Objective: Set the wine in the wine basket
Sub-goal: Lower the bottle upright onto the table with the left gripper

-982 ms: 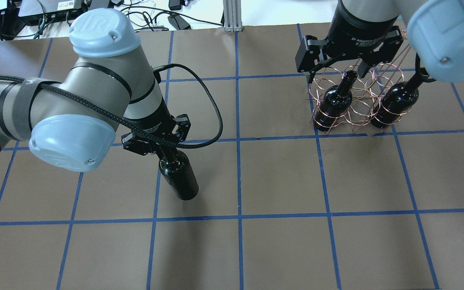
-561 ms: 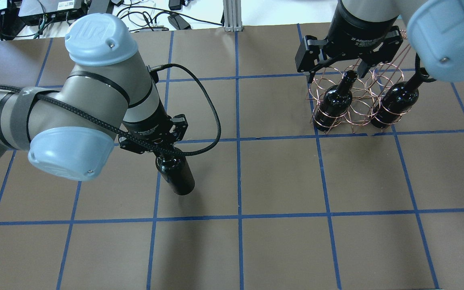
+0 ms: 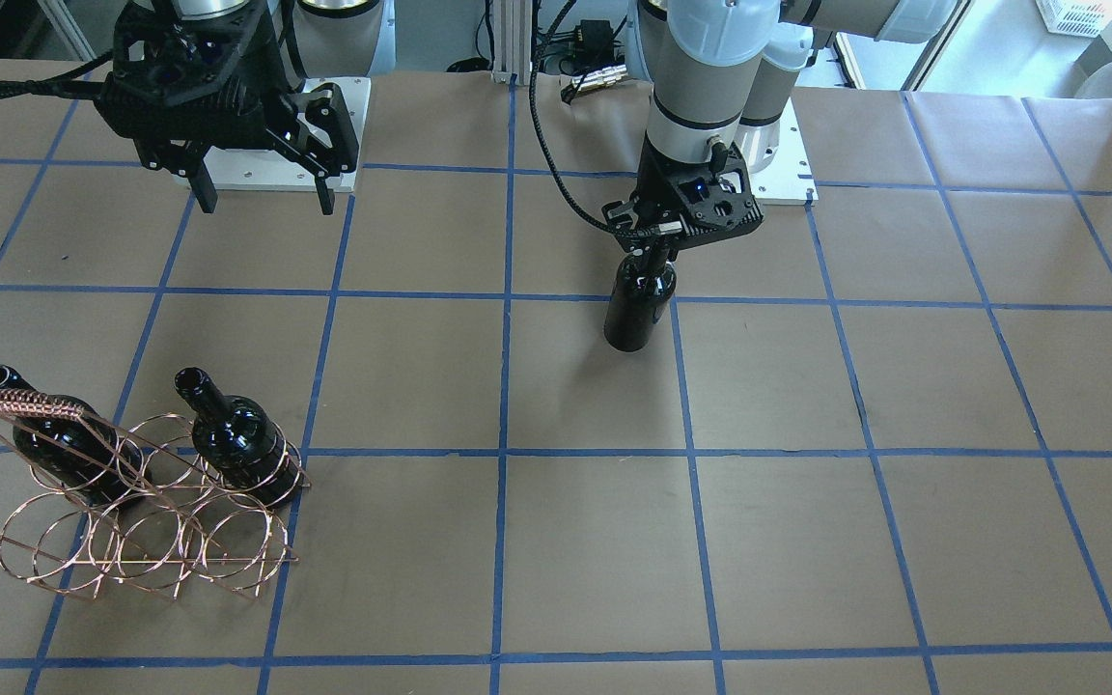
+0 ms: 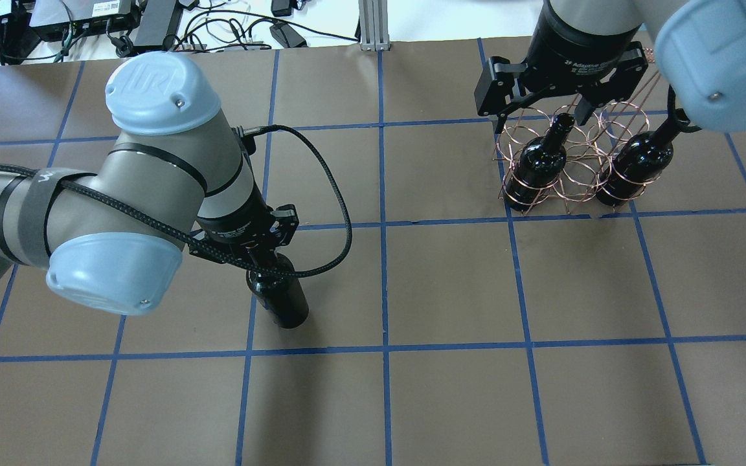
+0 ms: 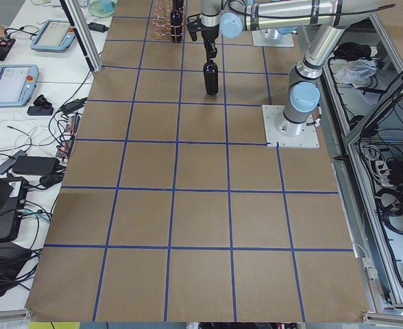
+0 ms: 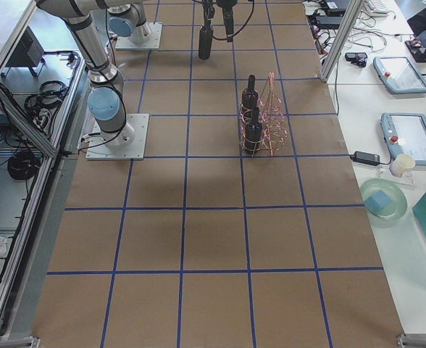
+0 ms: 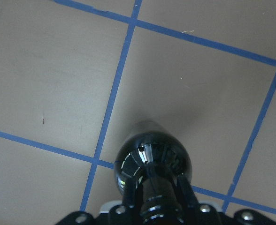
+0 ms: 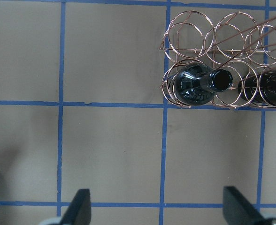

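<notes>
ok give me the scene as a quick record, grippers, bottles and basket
left gripper: shut on the neck of the held bottle
held bottle: upright, well away from the wine basket
right gripper: open, empty, raised on the robot's side of the basket
racked bottles: two, in the end rings of the row nearer the robot
free rings: middle ring of that row, all three of the far row
</notes>
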You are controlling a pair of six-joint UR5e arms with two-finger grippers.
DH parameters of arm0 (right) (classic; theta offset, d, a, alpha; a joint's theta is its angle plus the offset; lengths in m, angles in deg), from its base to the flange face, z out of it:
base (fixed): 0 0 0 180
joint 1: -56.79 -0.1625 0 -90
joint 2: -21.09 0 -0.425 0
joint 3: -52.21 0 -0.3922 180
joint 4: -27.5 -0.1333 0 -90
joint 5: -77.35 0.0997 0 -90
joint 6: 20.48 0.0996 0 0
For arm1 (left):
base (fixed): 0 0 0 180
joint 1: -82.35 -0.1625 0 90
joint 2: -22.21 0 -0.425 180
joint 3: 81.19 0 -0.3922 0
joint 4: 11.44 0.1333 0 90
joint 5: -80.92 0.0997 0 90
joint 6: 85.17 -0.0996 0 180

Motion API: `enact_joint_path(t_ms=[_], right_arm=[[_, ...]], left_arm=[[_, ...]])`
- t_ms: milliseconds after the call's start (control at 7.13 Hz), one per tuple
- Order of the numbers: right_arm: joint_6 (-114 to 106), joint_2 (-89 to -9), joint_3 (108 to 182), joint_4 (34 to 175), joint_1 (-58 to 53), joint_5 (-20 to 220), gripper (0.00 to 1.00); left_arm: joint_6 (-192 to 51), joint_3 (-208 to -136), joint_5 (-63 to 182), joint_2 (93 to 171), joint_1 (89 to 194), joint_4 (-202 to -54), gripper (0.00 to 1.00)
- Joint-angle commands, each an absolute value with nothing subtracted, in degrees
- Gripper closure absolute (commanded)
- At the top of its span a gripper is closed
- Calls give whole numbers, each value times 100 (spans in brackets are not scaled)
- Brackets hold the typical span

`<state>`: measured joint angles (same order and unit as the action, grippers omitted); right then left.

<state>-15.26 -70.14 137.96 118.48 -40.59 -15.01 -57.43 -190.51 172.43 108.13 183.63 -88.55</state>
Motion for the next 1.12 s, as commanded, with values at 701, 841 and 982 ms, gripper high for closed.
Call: enact_joint_path(t_ms=[701,841,982], right_arm=[[-1512,-7005,13799,11873,-4059,-1502,0],[-1503,-6988,13799,11873,-4059,-1493,0],[-1512,-6996,13799,11873,-4059,-1493,0]], left_arm=[[-6021,-19194,17198,10799,18369,-8896,100],[-6020,-19194,17198,10799,18369,-8913,100],[-6029,-19185,17206,10790,18369,-8922,36]])
